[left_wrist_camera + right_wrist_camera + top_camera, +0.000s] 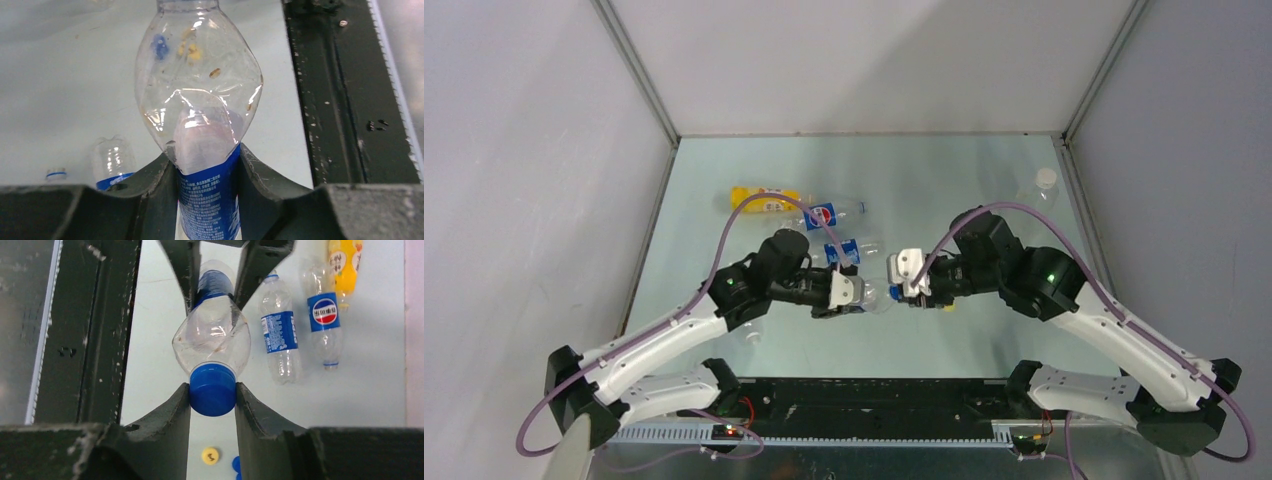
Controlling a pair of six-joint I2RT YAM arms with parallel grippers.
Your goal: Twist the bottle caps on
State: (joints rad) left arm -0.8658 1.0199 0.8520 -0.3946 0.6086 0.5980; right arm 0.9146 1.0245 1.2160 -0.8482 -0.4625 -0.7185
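We hold the blue-labelled clear bottle (212,337) level above the counter (924,180), the left gripper (846,292) jaws clamped on its body, so its neck meets the right gripper (914,281), whose jaws pinch the blue cap (212,390) for twisting off.

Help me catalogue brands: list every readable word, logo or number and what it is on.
No wording reads clearly.
Logo bottle: round red, white and blue emblem, characters across it blurred.
Blue-label bottle: white print too small.
Held bottle: fine white print too small.
Yellow bottle: print blurred.
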